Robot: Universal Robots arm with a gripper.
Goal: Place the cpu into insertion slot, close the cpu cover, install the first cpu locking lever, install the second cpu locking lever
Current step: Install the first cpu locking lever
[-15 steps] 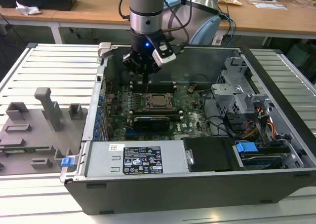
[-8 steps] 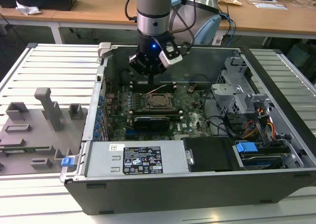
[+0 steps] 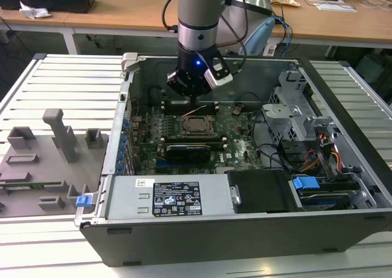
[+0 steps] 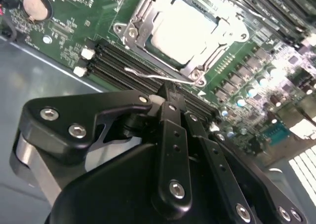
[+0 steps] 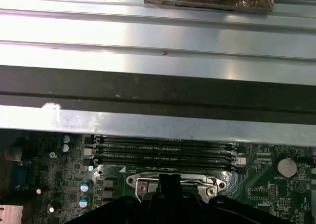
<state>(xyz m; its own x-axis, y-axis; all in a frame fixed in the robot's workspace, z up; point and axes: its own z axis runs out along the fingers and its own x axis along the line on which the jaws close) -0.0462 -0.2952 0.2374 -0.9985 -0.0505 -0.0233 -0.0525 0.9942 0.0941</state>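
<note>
Cpu [image 4: 185, 29] seated under cpu cover [image 4: 143, 21]

Slatted metal table [image 3: 61, 82] carries open computer case [image 3: 245, 229].

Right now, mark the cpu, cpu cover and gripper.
cpu [image 4: 182, 29]: second wrist view, middle of its pale metal top.
cpu cover [image 4: 132, 32]: second wrist view, frame edge beside the chip.
gripper [image 4: 168, 93]: second wrist view, at the fingertips, close together over the memory slots.
</note>
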